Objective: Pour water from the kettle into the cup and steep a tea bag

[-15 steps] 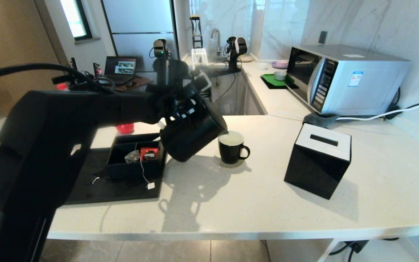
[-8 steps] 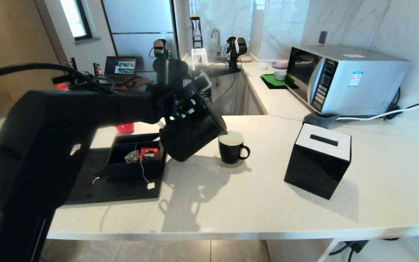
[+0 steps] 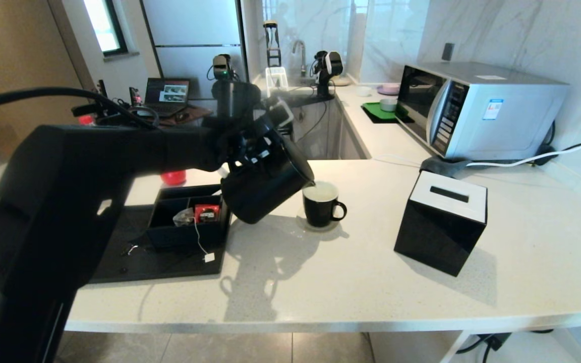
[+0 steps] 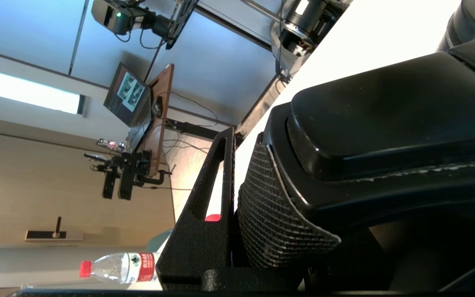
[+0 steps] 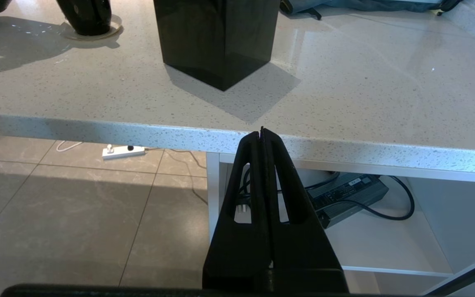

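Note:
My left gripper (image 3: 251, 149) is shut on the handle of the black kettle (image 3: 265, 189) and holds it in the air, tilted, spout over the rim of the cup (image 3: 321, 207). The cup stands on the white counter with a pale liquid surface high in its white inside; no stream can be made out. In the left wrist view the kettle (image 4: 386, 123) fills the frame next to my left gripper (image 4: 237, 177). The tea bag (image 3: 183, 217) lies in the black organiser box, its string running to the tag (image 3: 209, 257). My right gripper (image 5: 262, 132) is shut and empty, parked in front of the counter's front edge.
A black tissue box (image 3: 442, 222) stands right of the cup, and a microwave (image 3: 477, 108) stands behind it. The organiser box (image 3: 169, 234) with a red packet (image 3: 206, 213) sits on a black tray (image 3: 134, 264). A red-capped bottle (image 4: 118, 267) stands behind.

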`<state>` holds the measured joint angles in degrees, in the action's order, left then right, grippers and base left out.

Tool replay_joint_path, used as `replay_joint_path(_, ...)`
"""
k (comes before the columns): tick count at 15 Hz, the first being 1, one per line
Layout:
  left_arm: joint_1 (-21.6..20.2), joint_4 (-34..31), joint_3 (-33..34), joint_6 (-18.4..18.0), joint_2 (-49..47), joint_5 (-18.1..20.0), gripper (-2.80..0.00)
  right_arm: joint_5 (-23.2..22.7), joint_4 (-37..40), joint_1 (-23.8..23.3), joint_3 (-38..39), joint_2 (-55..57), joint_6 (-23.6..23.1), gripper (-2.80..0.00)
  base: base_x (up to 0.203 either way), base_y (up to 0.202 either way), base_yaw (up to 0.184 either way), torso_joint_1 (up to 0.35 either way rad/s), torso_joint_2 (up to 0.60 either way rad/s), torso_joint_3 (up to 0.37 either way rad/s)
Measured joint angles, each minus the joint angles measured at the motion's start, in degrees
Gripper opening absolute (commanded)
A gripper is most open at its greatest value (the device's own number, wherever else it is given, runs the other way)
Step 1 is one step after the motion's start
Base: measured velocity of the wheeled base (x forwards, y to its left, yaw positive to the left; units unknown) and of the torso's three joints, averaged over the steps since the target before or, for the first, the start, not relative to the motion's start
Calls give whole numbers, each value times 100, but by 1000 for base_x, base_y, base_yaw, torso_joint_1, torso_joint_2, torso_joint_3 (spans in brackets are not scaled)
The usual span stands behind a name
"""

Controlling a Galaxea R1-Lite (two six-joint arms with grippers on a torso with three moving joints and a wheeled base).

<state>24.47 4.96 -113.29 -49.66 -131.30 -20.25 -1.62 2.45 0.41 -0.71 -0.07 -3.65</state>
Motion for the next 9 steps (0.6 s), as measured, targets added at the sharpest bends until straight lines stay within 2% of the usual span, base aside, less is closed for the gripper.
replay_joint_path(9, -2, 11, 17, 50, 0, 0, -280, -2, -2, 0, 0, 0, -1, -280, 0, 0, 0, 0, 0, 0)
